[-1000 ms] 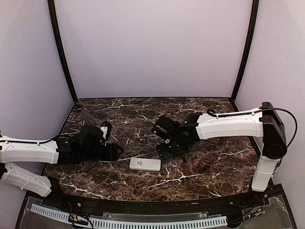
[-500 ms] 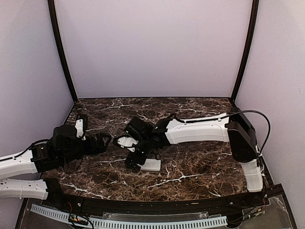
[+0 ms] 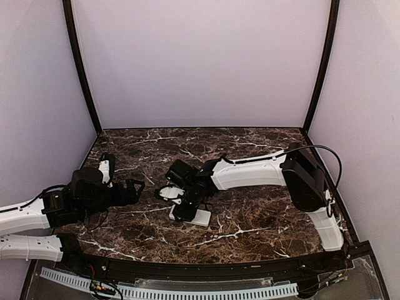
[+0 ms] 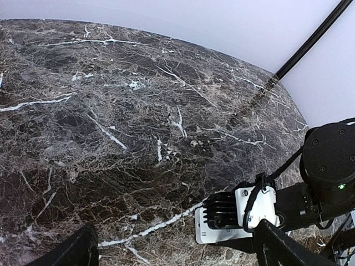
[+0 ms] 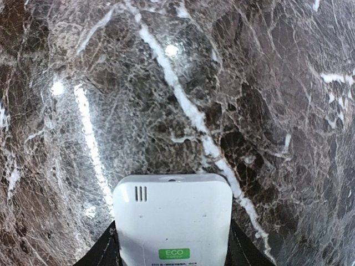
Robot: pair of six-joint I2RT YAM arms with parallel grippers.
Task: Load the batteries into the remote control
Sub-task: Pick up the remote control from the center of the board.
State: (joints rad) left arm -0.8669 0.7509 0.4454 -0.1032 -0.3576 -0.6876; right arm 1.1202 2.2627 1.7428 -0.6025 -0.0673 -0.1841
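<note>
The remote control (image 3: 200, 217) lies flat on the marble tabletop (image 3: 269, 212). The right tool (image 3: 185, 211) is clamped on its left end, fingers (image 5: 104, 252) against both long edges. Left of the remote, well apart, the left tool (image 3: 136, 189) stands wide open, holding nothing.

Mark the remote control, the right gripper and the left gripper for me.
remote control (image 5: 173, 221): right wrist view, middle of its white body.
right gripper (image 3: 184, 210): top view, between its fingertips.
left gripper (image 3: 134, 189): top view, between its fingertips.
</note>
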